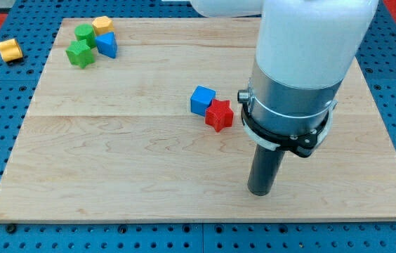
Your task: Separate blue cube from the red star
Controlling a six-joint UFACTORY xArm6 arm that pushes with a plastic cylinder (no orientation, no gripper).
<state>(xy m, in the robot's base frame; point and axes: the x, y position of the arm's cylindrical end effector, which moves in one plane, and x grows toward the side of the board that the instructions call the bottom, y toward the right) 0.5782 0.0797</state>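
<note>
A blue cube (201,100) sits near the middle of the wooden board (114,161), touching a red star (219,114) at its lower right. My tip (260,191) rests on the board below and to the right of the red star, well apart from both blocks. The large white and grey arm body above the rod hides the board's upper right part.
A cluster sits at the board's top left: a green star (80,54), a green block (85,33), a yellow block (102,25) and a blue block (107,45). A yellow block (8,50) lies off the board at the view's left, on blue pegboard.
</note>
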